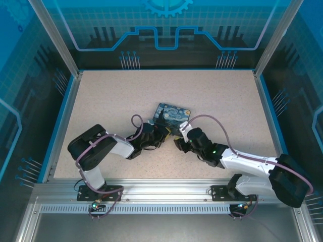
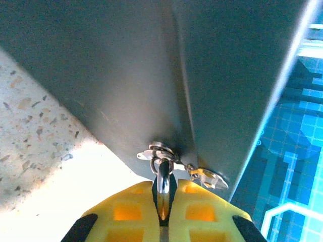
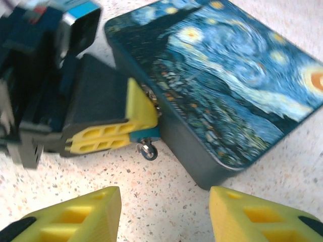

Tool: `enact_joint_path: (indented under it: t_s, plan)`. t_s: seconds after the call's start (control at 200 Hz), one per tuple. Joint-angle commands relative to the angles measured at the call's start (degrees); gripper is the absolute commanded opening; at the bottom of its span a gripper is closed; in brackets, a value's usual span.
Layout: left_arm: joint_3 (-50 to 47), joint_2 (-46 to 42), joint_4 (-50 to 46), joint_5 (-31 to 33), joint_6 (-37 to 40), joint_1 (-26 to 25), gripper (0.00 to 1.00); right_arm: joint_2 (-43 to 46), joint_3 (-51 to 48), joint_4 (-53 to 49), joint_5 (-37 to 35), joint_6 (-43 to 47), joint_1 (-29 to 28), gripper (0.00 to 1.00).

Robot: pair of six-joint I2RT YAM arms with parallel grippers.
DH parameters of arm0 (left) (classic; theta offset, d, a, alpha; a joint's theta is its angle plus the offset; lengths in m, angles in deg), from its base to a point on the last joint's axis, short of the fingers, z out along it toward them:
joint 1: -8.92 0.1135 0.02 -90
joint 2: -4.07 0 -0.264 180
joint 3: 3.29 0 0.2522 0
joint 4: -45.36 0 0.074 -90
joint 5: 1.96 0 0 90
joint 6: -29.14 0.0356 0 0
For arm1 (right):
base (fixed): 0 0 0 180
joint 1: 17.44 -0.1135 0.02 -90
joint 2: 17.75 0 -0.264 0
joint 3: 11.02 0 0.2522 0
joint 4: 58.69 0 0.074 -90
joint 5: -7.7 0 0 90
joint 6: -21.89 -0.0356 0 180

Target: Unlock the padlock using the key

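Note:
The swirl-painted box [image 1: 171, 115] lies mid-table, and its grey side wall [image 2: 151, 75] looms in the left wrist view. The padlock hangs from the box's hasp ring [image 2: 160, 151], its thin metal shackle [image 2: 163, 184] pinched between my left gripper's yellow fingers [image 2: 136, 206]. My left gripper [image 1: 160, 135] is shut on the padlock; its bluish body [image 3: 147, 133] peeks out under the fingers. A small dark round metal piece, apparently the key [image 3: 149, 150], sticks out below that body. My right gripper [image 3: 164, 201] stands open over bare table just in front, holding nothing.
A second metal latch tab [image 2: 208, 178] sits on the box wall right of the hasp. The box [image 3: 227, 85] lies just in front of my right gripper. Blue enclosure walls [image 1: 65, 96] ring the speckled tabletop [image 1: 126, 91].

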Motion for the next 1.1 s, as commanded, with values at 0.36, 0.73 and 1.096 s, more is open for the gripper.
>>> enact_joint_path:
  t_s: [0.36, 0.73, 1.096]
  plan:
    - [3.58, -6.45, -9.46, -6.97, 2.66, 3.27, 0.0, -16.68, 5.65, 10.24, -17.12, 23.49, -9.56, 0.51]
    - [4.03, -6.27, -9.49, -7.37, 2.44, 3.36, 0.0, -18.75, 6.98, 12.26, -17.35, 25.36, -9.14, 0.48]
    - [3.85, -6.53, -9.44, -7.59, 2.21, 3.39, 0.0, -20.78, 6.53, 13.19, -17.35, 23.3, -7.46, 0.36]
